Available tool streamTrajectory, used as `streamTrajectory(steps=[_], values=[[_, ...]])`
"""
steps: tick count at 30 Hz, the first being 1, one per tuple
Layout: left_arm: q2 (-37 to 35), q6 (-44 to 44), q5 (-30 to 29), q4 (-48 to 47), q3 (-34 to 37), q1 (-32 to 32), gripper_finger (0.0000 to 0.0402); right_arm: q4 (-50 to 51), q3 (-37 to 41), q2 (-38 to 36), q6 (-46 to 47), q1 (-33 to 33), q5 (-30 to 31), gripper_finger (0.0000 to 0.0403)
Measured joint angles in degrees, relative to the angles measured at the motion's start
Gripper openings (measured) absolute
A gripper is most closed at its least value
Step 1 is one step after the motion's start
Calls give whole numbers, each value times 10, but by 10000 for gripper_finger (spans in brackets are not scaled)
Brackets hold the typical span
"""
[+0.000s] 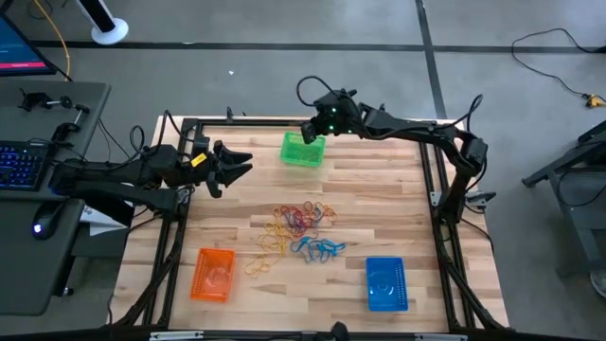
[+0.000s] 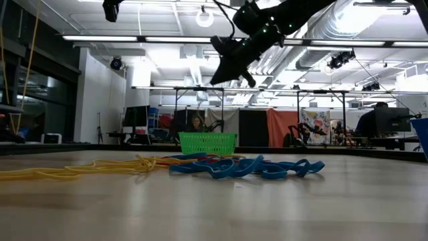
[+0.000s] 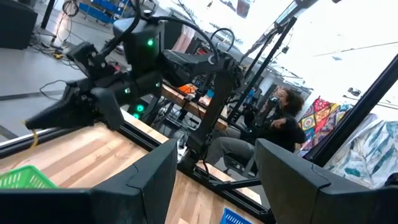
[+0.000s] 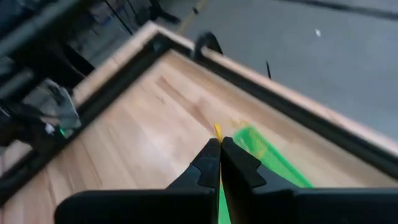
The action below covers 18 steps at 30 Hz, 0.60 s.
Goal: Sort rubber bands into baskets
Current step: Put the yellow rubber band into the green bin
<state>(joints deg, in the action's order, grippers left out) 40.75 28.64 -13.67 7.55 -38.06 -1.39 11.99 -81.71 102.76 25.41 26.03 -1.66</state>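
A loose heap of yellow, red and blue rubber bands lies on the middle of the wooden table. The green basket stands at the far side, the orange basket near left and the blue basket near right. My right gripper hangs above the green basket's far edge, shut on a yellow rubber band. My left gripper waits open and level over the table's left side, with nothing between its fingers. My right gripper pinches a yellow rubber band between its two fingertips. Only a short yellow piece shows past the tips, and it also shows below them as a small yellow strip. The fingers slant down toward the table's far left. The band is lifted clear, above the green basket.
A black frame rail runs along the table's far edge just behind the green basket. In the low view, blue bands and yellow bands lie in front of the green basket. A person sits beyond the table.
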Motion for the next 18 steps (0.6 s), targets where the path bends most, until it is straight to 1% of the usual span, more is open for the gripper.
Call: streamTrajectory(steps=[3, 8, 13, 18], values=[[0, 0, 0, 0, 0, 0, 209, 44, 1, 0, -8, -4, 0, 0], [0, -13, 0, 0, 0, 0, 209, 83, 1, 0, -19, -3, 13, 0], [0, -14, 0, 2, 0, 0, 209, 89, 1, 16, -14, 3, 27, 0], [0, -14, 0, 6, 0, 0, 209, 88, 1, 43, 13, 0, 20, 0]])
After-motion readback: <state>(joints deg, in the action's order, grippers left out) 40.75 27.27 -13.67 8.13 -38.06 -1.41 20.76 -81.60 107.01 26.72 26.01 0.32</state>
